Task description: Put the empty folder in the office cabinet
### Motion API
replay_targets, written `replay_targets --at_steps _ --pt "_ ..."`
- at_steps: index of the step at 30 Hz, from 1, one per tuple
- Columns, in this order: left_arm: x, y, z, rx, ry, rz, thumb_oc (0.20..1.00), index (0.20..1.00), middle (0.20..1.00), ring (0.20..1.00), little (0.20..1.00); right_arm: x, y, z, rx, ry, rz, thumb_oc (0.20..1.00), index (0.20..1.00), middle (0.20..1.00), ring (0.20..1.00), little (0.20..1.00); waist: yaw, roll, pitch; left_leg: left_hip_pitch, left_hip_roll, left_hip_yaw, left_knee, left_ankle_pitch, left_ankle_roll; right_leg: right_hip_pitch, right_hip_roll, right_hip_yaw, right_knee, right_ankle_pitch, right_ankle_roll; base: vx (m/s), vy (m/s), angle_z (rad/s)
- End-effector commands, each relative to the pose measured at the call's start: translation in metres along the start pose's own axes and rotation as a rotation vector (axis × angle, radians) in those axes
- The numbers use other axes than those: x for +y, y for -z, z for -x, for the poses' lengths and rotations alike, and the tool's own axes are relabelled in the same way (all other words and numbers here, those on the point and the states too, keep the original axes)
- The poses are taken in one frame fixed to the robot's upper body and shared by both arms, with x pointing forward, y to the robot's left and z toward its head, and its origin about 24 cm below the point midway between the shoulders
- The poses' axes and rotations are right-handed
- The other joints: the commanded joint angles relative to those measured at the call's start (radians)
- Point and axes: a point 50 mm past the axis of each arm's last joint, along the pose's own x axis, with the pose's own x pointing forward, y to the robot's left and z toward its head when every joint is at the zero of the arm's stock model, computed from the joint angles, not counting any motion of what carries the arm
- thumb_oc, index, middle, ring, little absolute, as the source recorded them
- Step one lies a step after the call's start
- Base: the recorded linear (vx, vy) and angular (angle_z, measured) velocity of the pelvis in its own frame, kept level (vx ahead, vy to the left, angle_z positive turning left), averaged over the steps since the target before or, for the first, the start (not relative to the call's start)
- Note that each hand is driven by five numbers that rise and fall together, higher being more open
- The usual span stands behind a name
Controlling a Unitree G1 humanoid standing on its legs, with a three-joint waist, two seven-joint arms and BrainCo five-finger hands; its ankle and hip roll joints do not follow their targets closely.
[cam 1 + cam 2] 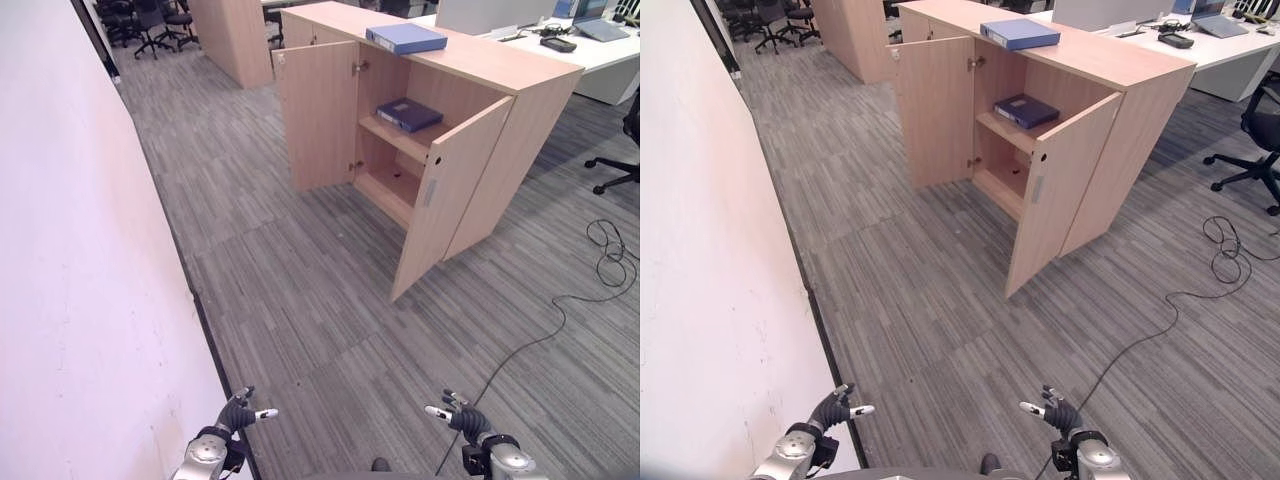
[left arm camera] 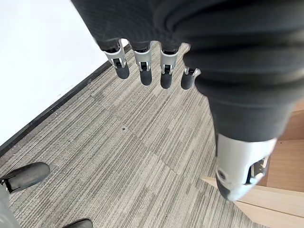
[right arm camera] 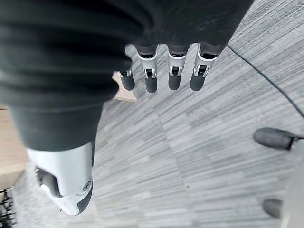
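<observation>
Ahead, the office cabinet [image 1: 440, 120] stands with both doors swung wide, one blue folder [image 1: 406, 38] lying flat on its top and a darker folder [image 1: 409, 114] on the upper shelf inside. Both the left hand [image 1: 236, 415] and the right hand [image 1: 462, 417] hang low over grey carpet [image 1: 320, 300], fingers relaxed, holding nothing. A white wall [image 1: 80, 260] runs close along the left; a white desk [image 1: 600, 50] and an office chair [image 1: 625, 150] sit beyond the cabinet.

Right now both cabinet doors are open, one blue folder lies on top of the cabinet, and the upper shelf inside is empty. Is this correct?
Not quite. The shelf is not empty: the left eye view shows a dark blue folder lying there. The rest is correct.
</observation>
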Motion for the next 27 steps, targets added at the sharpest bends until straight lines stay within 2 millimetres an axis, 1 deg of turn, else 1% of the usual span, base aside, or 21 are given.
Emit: replay_targets --at_steps 1,8,18,24,27 --pt "0.018 -0.010 -0.004 -0.027 -0.038 -0.020 1.000 1.000 1.000 1.000 1.000 0.016 -0.006 -0.007 -0.014 -0.048 0.015 1.000 1.000 1.000 1.000 1.000 -0.002 -0.064 -0.023 -0.029 0.015 -0.015 0.002 -0.003 -0.043 0.064 -0.110 0.026 0.007 -0.086 0.129 0.00 0.000 0.00" --pt "0.020 -0.008 -0.004 -0.018 -0.048 -0.006 1.000 1.000 1.000 1.000 1.000 0.012 0.003 -0.006 0.023 -0.026 -0.013 1.000 1.000 1.000 1.000 1.000 -0.003 -0.066 -0.021 -0.032 0.018 -0.021 0.002 0.000 -0.045 0.067 -0.105 0.022 0.007 -0.089 0.124 0.00 -0.010 0.00" --pt "0.019 -0.006 -0.004 -0.006 -0.043 0.002 1.000 1.000 1.000 1.000 1.000 0.013 0.007 -0.005 0.038 -0.023 -0.030 1.000 1.000 1.000 1.000 1.000 -0.006 -0.062 -0.016 -0.037 0.027 -0.028 0.002 0.009 -0.052 0.067 -0.094 0.022 0.007 -0.094 0.117 -0.01 -0.031 0.01" --pt "0.020 -0.006 -0.004 -0.002 -0.041 0.010 1.000 1.000 1.000 1.000 1.000 0.008 0.012 -0.003 0.055 -0.005 -0.051 1.000 1.000 1.000 1.000 1.000 -0.013 -0.056 -0.013 -0.038 0.040 -0.032 0.002 0.018 -0.061 0.068 -0.081 0.027 0.007 -0.100 0.108 -0.01 -0.070 0.01" --pt "0.021 -0.006 -0.004 0.001 -0.041 0.012 1.000 1.000 1.000 1.000 1.000 0.005 0.014 -0.002 0.066 0.005 -0.066 1.000 1.000 1.000 1.000 1.000 -0.019 -0.053 -0.009 -0.032 0.052 -0.035 0.002 0.024 -0.065 0.066 -0.067 0.034 0.014 -0.108 0.098 0.00 -0.074 0.01"
